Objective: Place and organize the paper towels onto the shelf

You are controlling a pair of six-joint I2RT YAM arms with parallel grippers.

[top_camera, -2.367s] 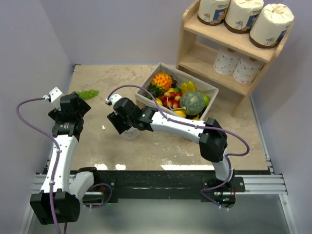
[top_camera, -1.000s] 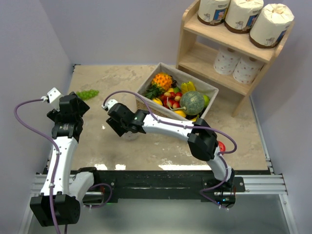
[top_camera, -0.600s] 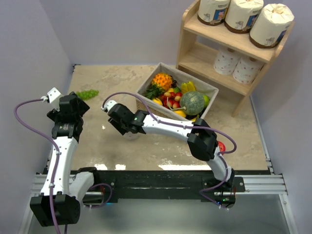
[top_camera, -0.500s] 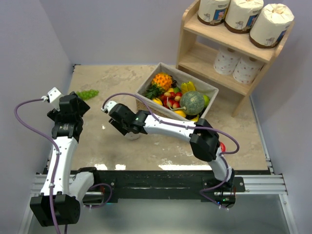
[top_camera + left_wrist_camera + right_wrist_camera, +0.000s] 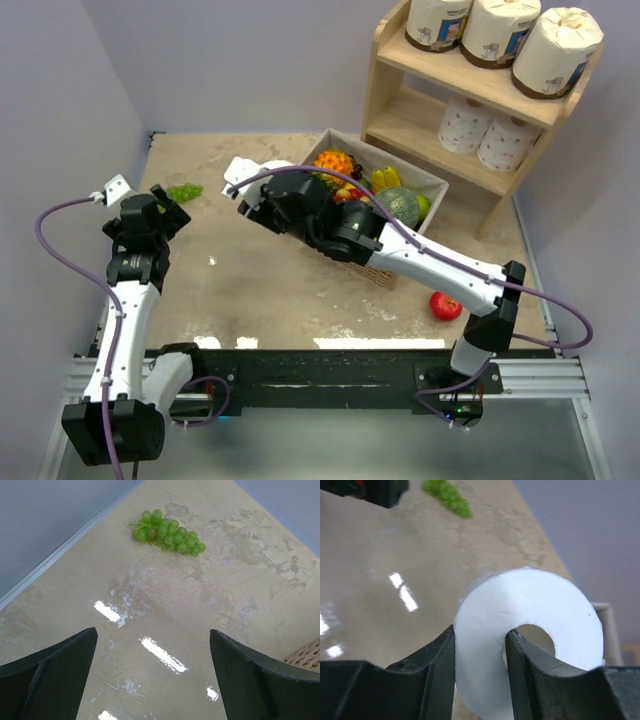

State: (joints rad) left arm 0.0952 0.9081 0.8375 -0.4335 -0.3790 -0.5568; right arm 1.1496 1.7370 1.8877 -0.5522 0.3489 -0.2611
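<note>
- Upper right: shelf [image 5: 400, 120], three wrapped paper towel rolls [image 5: 497, 30] on top, two white rolls [image 5: 465, 125] beneath.
- Centre: fruit basket [image 5: 395, 158], right end effector [image 5: 262, 205] by its left corner.
- Left: grapes [image 5: 183, 191], left end effector [image 5: 170, 212] nearby.
- Red fruit [image 5: 445, 305] on counter [image 5: 250, 290], lower right.

**Five rolls shelved, one in the grip**

Shelf [image 5: 400, 120]: light wood, two tiers, curved side panels, standing at the far right corner, set at an angle.

Top tier: three wrapped rolls [image 5: 500, 30], cream with brown and blue bands, upright, side by side in a row that fills the board.

Lower tier: two bare rolls [image 5: 465, 125], white with faint pink dots, upright, touching, at the right half; left half bare.

Sixth roll [image 5: 545, 600]: bare white, off the shelf and well apart from it, raised above the table, open core showing. Right gripper [image 5: 480, 632] pinches its wall, one finger inside the core, one outside
</note>
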